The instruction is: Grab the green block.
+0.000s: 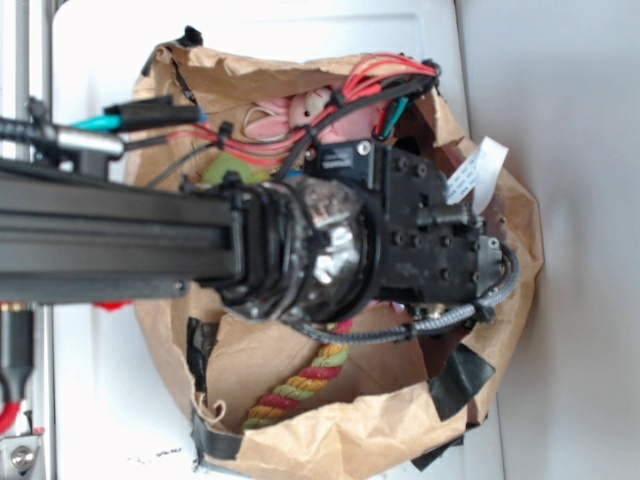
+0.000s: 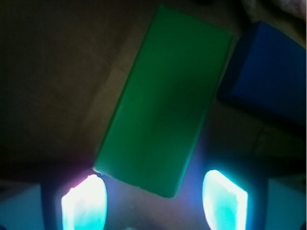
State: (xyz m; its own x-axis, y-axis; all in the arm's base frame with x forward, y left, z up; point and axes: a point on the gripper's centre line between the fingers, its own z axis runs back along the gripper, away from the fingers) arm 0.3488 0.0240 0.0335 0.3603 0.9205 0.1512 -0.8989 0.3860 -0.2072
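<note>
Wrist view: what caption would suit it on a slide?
Open gripper hovers over the green block, with a blue block at its upper right.

In the exterior view, a white table (image 1: 560, 150) filled the frame under bright, even light, greyer toward the right side. A crumpled brown paper bag (image 1: 330, 425) patched with black tape (image 1: 462, 380) sat mid-frame; its inside was dim and brown.
</note>
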